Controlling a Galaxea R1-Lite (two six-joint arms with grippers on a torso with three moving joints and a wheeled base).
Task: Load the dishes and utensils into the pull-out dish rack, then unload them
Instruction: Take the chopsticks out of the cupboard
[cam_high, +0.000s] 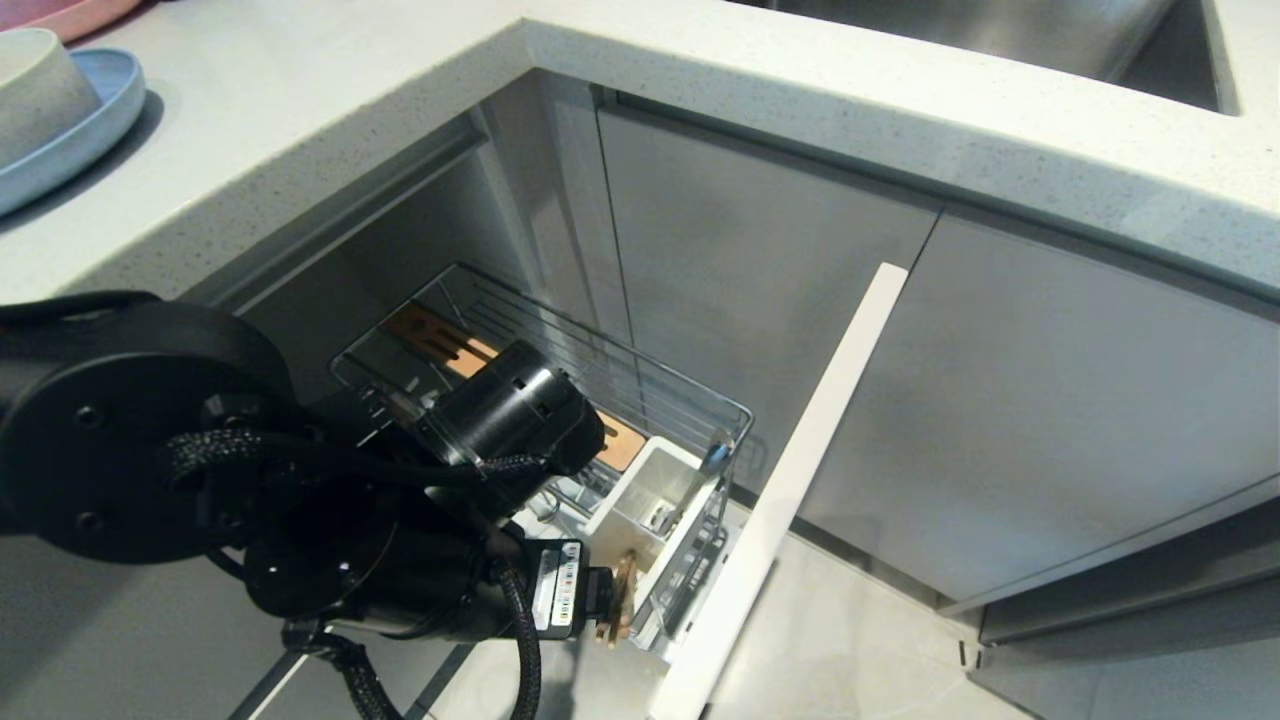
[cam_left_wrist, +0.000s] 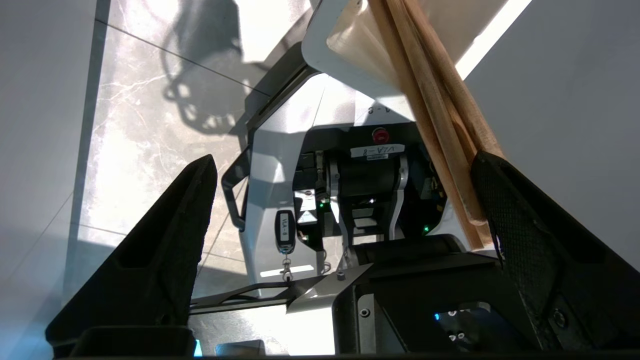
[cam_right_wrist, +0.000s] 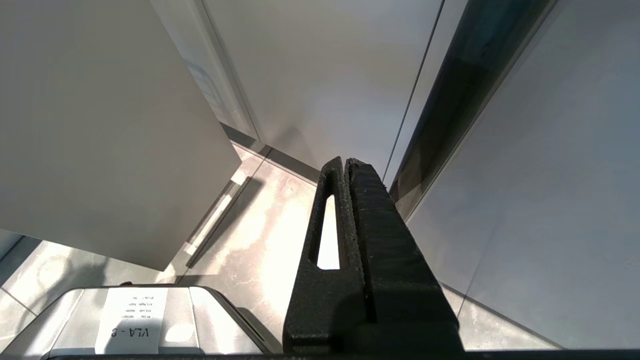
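chopsticks (cam_left_wrist: 440, 125) lean against the inner face of one finger of the left gripper (cam_left_wrist: 345, 200), and those jaws are spread wide, so nothing is pinched: the sticks only rest there, their far ends up by the white caddy (cam_high: 655, 500). in the head view the left gripper (cam_high: 612, 600) hangs low at the front end of the pull-out dish rack (cam_high: 560, 350), just beside the caddy, with a bit of light wood showing at its tip.

risk from here, as i read it: with the jaws this wide, any swing of the wrist could knock the chopsticks sideways, tip them out of the caddy and send them to the floor. a close now might also catch only one stick, or squeeze them crossed (they look slightly fanned). the arm is tight against the wire basket too, so a careless lift could snag a rail.

containers: the caddy holds something small and metallic, too small to name. the slotted wooden strip (cam_high: 445, 345) in the rack looks bare. up on the table (cam_high: 300, 130), well apart from the rack, the off-white bowl (cam_high: 35, 95) sits in the pale-blue plate (cam_high: 95, 120).

right gripper (cam_right_wrist: 345, 170) is parked near the cabinet fronts, jaws pressed together on nothing.
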